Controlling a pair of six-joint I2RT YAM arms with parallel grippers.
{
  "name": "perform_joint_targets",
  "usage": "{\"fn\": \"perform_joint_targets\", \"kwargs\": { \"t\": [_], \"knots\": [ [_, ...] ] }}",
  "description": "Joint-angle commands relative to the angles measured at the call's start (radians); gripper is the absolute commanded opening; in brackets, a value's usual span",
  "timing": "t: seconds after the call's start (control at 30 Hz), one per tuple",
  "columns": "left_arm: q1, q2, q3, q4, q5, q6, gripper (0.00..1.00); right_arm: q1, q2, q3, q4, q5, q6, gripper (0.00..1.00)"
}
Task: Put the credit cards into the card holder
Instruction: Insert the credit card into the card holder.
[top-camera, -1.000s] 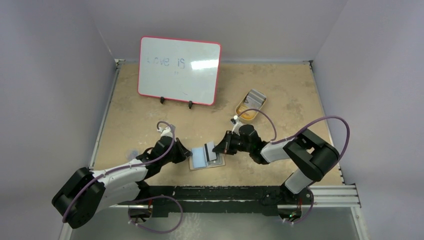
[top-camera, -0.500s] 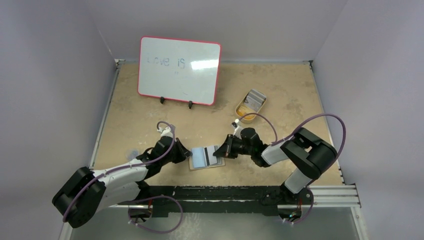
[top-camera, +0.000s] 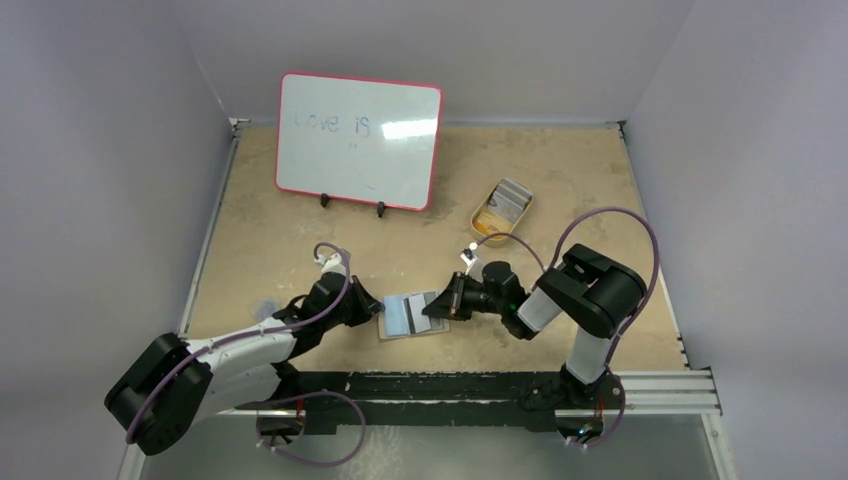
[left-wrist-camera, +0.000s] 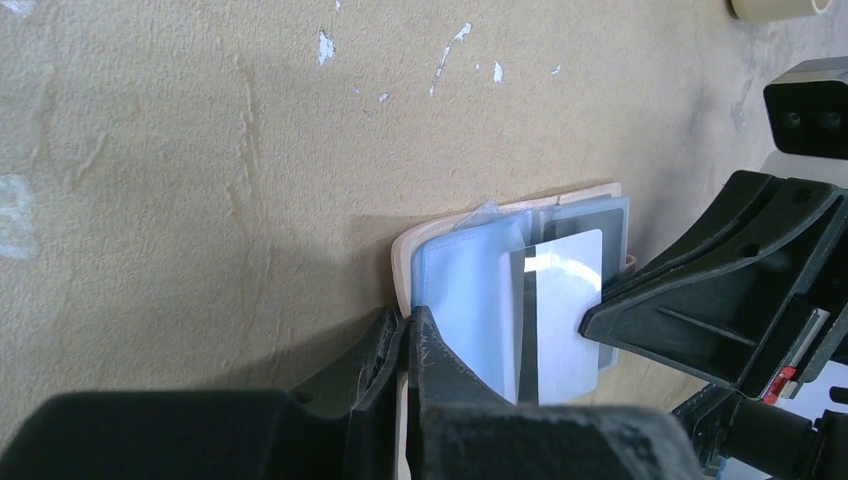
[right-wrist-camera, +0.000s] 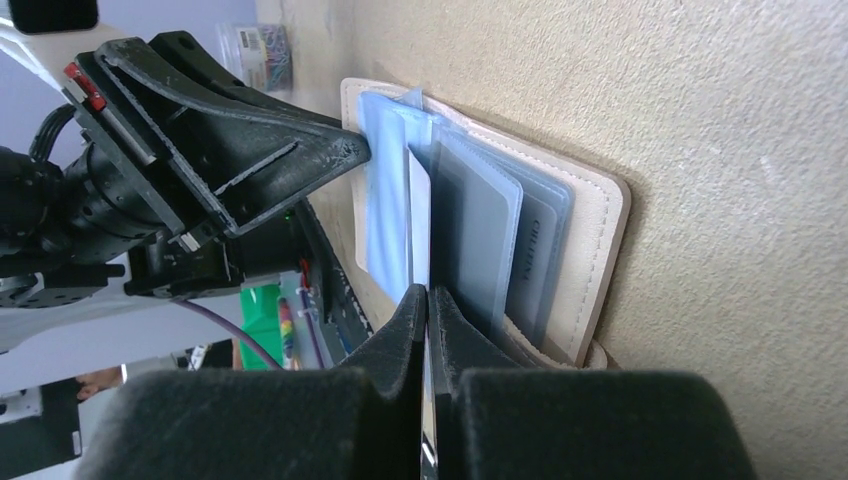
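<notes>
The tan card holder (top-camera: 440, 327) lies open near the front edge, its bluish clear pockets (left-wrist-camera: 470, 290) facing up. My left gripper (top-camera: 378, 312) is shut on the holder's left tan edge (left-wrist-camera: 402, 262). My right gripper (top-camera: 432, 308) is shut on one credit card (left-wrist-camera: 565, 300), white with a dark stripe. The card lies tilted over the pockets, its far end among the sleeves (right-wrist-camera: 418, 225). In the right wrist view my right gripper (right-wrist-camera: 428, 292) pinches the card edge-on, beside the holder's right flap (right-wrist-camera: 590, 230). More credit cards (top-camera: 510, 199) sit in a tan dish (top-camera: 482, 227).
A red-rimmed whiteboard (top-camera: 358, 140) stands on small feet at the back left. The tan dish stands behind the right arm, right of centre. A metal rail (top-camera: 660, 385) runs along the front edge, and walls close in the other three sides.
The right arm has folded in toward the holder and its gripper has moved slightly toward the front edge. The card has shifted slightly the same way, still tilted over the pockets. The left gripper has not moved.
</notes>
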Motion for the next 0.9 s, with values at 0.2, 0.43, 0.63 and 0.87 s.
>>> {"fn": "perform_joint_targets", "kwargs": {
  "t": [0.2,0.43,0.63,0.87],
  "knots": [
    [-0.001,-0.002,-0.031,0.062,-0.004,-0.020,0.00,0.008,0.053,-0.032,0.188,0.020,0.055,0.00],
    [-0.001,0.001,-0.037,0.073,-0.002,-0.026,0.00,0.007,0.077,-0.028,0.213,0.030,0.067,0.00],
    [-0.001,0.003,-0.041,0.081,0.003,-0.026,0.00,0.007,0.059,-0.040,0.201,0.050,0.070,0.00],
    [-0.001,-0.027,-0.048,0.072,-0.006,-0.028,0.00,0.006,0.069,-0.057,0.232,0.083,0.074,0.00]
  ]
}}
